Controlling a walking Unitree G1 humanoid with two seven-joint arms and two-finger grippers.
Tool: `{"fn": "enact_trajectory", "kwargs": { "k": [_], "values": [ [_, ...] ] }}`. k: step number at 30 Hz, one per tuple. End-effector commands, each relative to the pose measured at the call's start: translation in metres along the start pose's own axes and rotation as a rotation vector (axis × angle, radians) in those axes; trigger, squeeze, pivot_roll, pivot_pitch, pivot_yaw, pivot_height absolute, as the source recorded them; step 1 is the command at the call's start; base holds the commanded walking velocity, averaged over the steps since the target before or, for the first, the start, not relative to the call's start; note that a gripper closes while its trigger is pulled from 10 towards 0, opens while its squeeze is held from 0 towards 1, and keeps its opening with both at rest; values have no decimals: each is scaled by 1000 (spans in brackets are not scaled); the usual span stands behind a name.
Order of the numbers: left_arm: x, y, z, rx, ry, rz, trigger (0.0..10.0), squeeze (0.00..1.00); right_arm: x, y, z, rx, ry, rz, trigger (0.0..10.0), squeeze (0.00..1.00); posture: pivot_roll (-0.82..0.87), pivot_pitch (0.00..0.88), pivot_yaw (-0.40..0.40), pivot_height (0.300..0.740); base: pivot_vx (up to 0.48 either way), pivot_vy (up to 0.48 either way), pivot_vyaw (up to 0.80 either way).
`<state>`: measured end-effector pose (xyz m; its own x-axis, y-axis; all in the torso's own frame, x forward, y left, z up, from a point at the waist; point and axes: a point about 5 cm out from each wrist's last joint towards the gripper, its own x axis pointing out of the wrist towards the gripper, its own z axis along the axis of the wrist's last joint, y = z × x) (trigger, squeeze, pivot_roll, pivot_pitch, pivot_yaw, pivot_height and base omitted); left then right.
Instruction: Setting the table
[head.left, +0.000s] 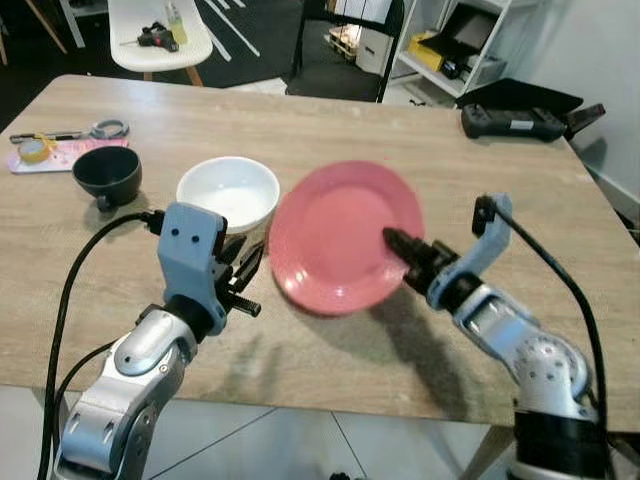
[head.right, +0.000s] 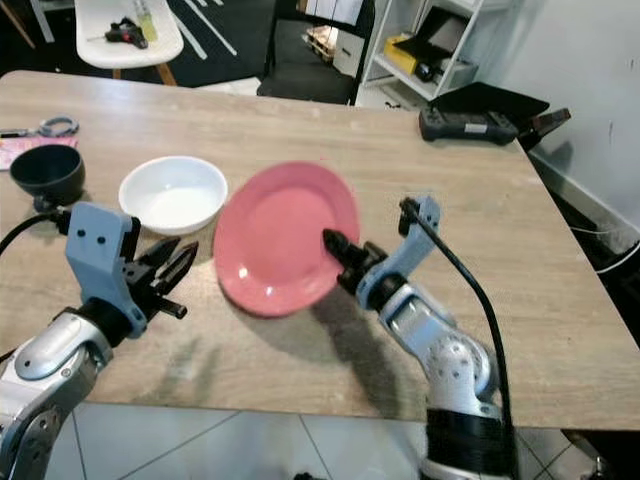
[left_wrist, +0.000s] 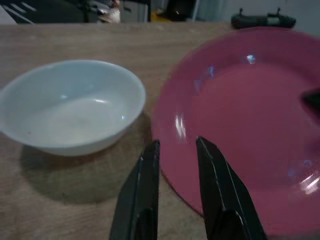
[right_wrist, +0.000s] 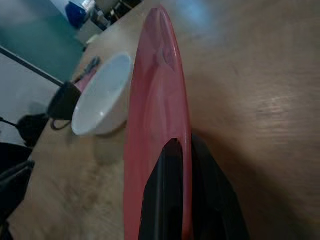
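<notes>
- Above the wooden table (head.left: 300, 130), the right gripper (head.left: 400, 245) is clamped on the pink plate (head.left: 335, 235) rim, holding it tilted off the surface
- Just beside the plate's left edge stands the white bowl (head.left: 228, 195)
- Left gripper (left_wrist: 175, 150) hovers slightly parted, empty, by the plate's near edge; the plate lies right of it

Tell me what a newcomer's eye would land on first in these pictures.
The pink plate at the middle of the wooden table stands out most: the right gripper pinches its rim and holds it tilted up off the tabletop. Just to its left sits a white bowl, with the left gripper hovering in front of it, fingers slightly apart. A dark cup stands further left.
</notes>
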<state>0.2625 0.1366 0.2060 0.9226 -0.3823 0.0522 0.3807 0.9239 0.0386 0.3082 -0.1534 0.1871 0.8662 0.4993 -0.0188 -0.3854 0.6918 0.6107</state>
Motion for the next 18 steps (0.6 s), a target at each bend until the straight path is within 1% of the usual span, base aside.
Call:
{"fn": "enact_trajectory", "kwargs": {
  "k": [1, 2, 3, 4, 6, 7, 9, 10, 11, 12, 13, 15, 18],
  "values": [
    [-3, -2, -3, 9, 23, -5, 10000, 0, -4, 0, -14, 27, 59, 35, 10000, 0, 84, 139, -22, 740, 0, 0, 0],
    [-4, -1, -3, 10, 25, -1, 10000, 0, -5, 0, -20, 55, 78, 44, 10000, 0, 84, 139, -22, 740, 0, 0, 0],
    [-5, 0, -4, 16, 28, 1, 10000, 0, -6, 0, -32, 66, 118, 54, 10000, 0, 83, 139, -23, 740, 0, 0, 0],
    [-5, 0, -5, 19, 29, 3, 10000, 0, -7, 1, -39, 68, 149, 60, 10000, 0, 83, 139, -23, 740, 0, 0, 0],
    [-5, 0, -6, 24, 31, 5, 10000, 0, -5, -4, -52, 112, 193, 25, 10000, 0, 84, 140, -22, 740, 0, 0, 0],
    [-5, 0, -6, 24, 31, 5, 10000, 0, -5, -4, -52, 112, 193, 25, 10000, 0, 84, 140, -22, 740, 0, 0, 0],
    [-4, -2, -6, 26, 31, 4, 10000, 0, 0, -8, -55, 163, 187, -5, 10000, 0, 83, 140, -21, 740, 0, 0, 0],
    [-4, -2, -6, 26, 31, 4, 10000, 0, 0, -8, -55, 163, 187, -5, 10000, 0, 83, 140, -21, 740, 0, 0, 0],
    [-4, -3, -6, 28, 31, 2, 10000, 0, 2, -7, -52, 193, 161, -2, 10000, 0, 83, 139, -21, 740, 0, 0, 0],
    [-3, -4, -6, 31, 32, 0, 10000, 0, 4, -7, -48, 180, 136, -6, 10000, 0, 83, 139, -21, 740, 0, 0, 0],
    [-3, -4, -6, 31, 32, 0, 10000, 0, 4, -7, -48, 180, 136, -6, 10000, 0, 83, 139, -21, 740, 0, 0, 0],
    [-3, -5, -7, 34, 32, -3, 10000, 0, 8, -8, -41, 156, 88, -20, 10000, 0, 83, 139, -21, 740, 0, 0, 0],
    [-1, -7, -7, 37, 30, -6, 10000, 0, 10, -9, -41, 141, 91, -31, 10000, 0, 81, 132, -17, 740, 0, 0, 0]
  ]
}}
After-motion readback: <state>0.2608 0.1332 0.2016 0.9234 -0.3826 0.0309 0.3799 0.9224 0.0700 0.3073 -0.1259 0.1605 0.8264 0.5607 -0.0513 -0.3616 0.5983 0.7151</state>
